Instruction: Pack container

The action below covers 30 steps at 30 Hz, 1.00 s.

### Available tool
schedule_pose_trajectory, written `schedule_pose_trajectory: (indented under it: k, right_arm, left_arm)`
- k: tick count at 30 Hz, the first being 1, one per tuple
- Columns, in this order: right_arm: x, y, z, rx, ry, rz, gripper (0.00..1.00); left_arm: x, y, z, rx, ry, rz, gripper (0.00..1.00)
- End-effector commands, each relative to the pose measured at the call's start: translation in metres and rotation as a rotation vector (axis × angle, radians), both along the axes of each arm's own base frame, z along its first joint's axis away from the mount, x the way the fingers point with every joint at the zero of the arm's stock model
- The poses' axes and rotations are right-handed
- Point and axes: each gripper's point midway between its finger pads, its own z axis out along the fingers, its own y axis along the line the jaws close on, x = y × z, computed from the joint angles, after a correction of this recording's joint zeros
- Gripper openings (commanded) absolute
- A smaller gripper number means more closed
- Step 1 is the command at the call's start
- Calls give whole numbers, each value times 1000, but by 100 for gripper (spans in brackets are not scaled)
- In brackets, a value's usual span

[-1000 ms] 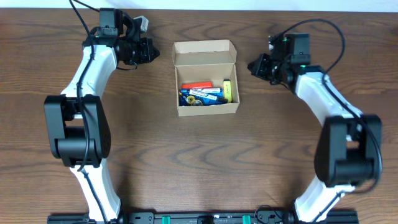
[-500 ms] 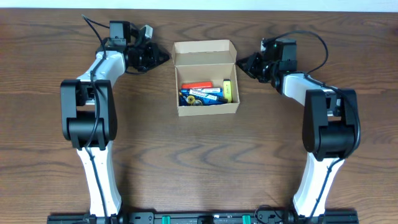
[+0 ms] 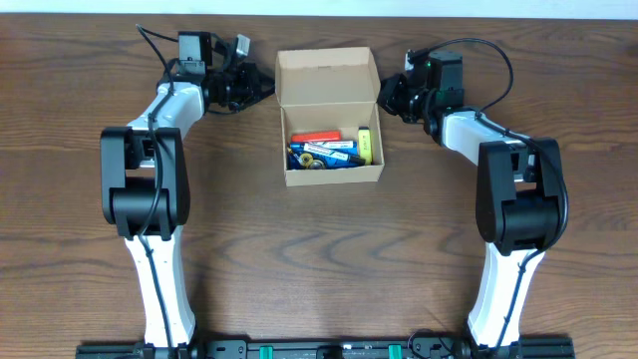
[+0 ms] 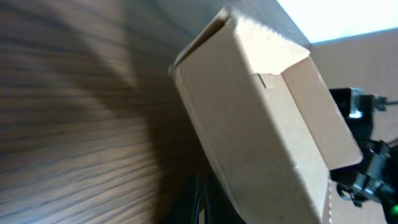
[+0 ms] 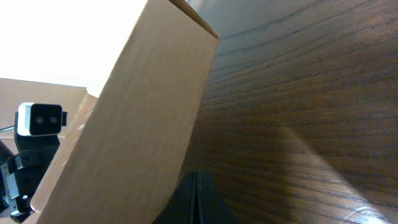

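Left gripper point(image 3: 263, 88), right gripper point(image 3: 385, 100) seemingly nearer container point(image 3: 327, 72)

The raised flap point(image 3: 327, 75) of the container point(image 3: 334, 175) stands between left hand point(image 3: 263, 88) and right hand point(image 3: 388, 98); bare table point(image 3: 329, 264) lies in front.

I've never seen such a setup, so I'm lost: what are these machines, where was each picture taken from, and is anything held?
These are two robot arms at a wooden table. One picture looks straight down from above; the other two come from small cameras on each arm's wrist, so they show the box from very close. On the table stands an open cardboard box, lid up, with colourful small things inside, among them an orange one and a yellow one. The left gripper and right gripper, the arms' two-finger hands, sit on either side of the lid. Neither seems to hold anything.
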Motion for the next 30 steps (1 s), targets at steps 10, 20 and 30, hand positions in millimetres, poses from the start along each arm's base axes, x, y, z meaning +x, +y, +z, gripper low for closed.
schedule_pose_trajectory:
  k: [10,20,30]
  right_arm:
    - [-2,13,35,113,-126,157,1]
    - [-6,12,68,185,-250,258,1]
    - [-16,17,116,186,-362,319,1]
  left_arm:
    - [3,-17,58,-107,-148,-126,6]
    - [-5,-18,126,-91,-345,-180,6]
    - [-24,-17,167,-47,-457,-227,6]
